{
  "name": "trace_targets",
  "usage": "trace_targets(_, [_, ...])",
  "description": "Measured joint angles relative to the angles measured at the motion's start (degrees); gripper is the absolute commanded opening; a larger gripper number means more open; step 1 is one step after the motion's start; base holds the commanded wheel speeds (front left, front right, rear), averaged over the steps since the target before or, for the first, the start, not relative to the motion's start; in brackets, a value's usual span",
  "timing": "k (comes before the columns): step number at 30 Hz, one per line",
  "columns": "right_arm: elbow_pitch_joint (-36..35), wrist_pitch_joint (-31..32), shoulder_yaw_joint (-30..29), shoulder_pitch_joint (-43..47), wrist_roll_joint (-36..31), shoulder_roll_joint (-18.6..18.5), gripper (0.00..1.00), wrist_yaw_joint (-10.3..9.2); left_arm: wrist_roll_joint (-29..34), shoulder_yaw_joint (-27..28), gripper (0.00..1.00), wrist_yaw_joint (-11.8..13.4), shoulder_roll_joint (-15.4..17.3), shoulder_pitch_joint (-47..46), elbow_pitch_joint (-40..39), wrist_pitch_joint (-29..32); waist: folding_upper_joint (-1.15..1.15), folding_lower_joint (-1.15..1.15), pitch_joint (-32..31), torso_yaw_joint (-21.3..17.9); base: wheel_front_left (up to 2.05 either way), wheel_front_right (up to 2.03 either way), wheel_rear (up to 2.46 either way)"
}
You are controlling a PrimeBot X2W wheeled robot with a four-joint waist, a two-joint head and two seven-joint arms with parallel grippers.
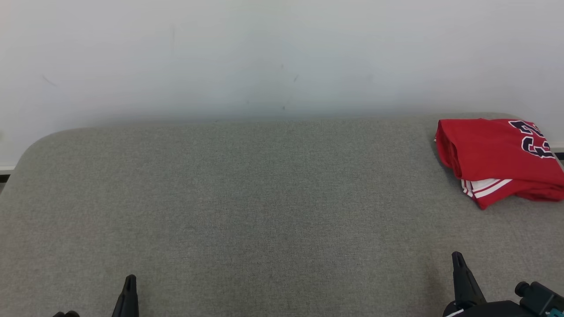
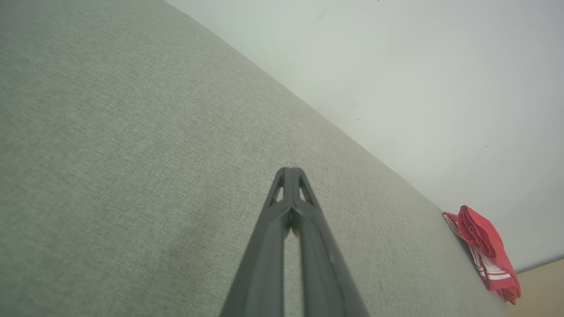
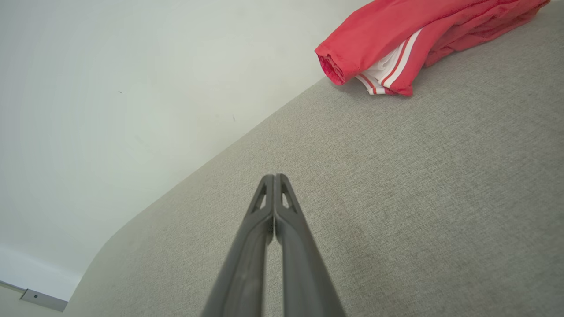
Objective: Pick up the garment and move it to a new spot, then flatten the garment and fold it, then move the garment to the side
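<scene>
The red garment point(image 1: 498, 154) is seen folded into a compact bundle at the far right corner of the grey upholstered bench point(image 1: 264, 198), close to the bench's back edge where the white wall point(image 1: 264, 53) rises. Dark numerals edged in white are shown on the garment's top layer, and white trim with red stripes is exposed along the side nearer the front of the bench. Part of the bundle is cut off by the head view's right border.

The left gripper point(image 1: 130, 281) is held over the bench's front edge on the left side, and its two dark fingers are pressed together at the tips, with nothing caught between them. In the left wrist view the joined tips are seen above bare grey fabric, and the garment is picked out well apart from them at the far end of the bench, by a strip of tan floor point(image 2: 542, 286).

The right gripper point(image 1: 457, 257) is held over the front of the bench on the right side, with the garment farther back on the bench and slightly to the right. Its fingers, too, are brought fully together and nothing is gripped. From the right wrist view the closed tips are seen above bare upholstery, and a rolled red hem and the striped trim are shown at the bench's back edge beyond them.
</scene>
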Motion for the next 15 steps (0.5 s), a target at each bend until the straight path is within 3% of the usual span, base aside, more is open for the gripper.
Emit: trace_targets(15, [-0.57,2.98,-1.32,-1.16,11.33,0.42,0.0,0.0,-12.09,0.26,0.0,0.0,0.03,-1.34,-0.63,3.11,0.0,0.0,0.34,-0.14,0.0,0.0,0.0])
